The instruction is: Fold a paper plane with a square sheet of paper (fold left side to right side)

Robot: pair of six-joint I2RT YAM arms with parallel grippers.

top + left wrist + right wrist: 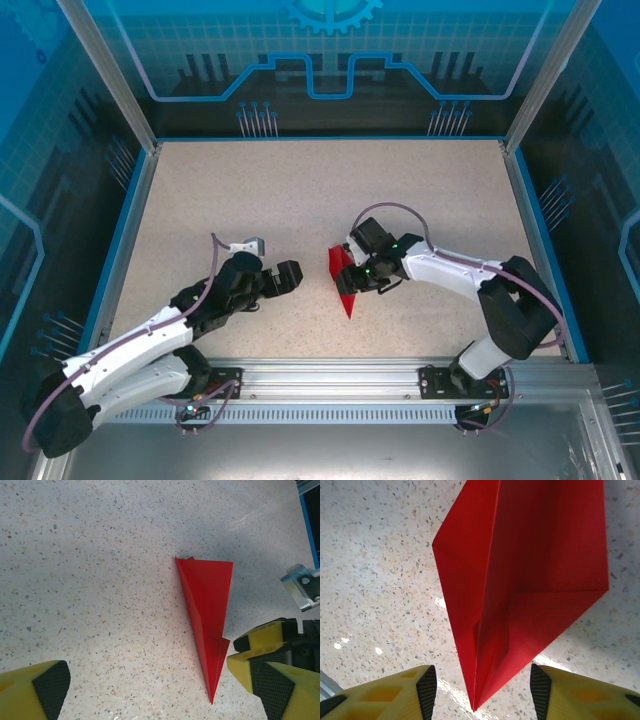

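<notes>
Left end effector point(280, 279) gapes empty near the plane point(342, 282); right end effector point(484, 686) stands released, jaws astride its point. I see bare desk point(300, 190) all around, a blue rim in sight.

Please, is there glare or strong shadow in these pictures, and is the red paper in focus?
Right wrist view: the paper plane is sharp, with small white glare patches on the table beside its tip. Left wrist view: the plane is sharp, and soft greyish shading lies across the table. Top view: the light is even with no hard shadows, and the plane is small but clear.
</notes>
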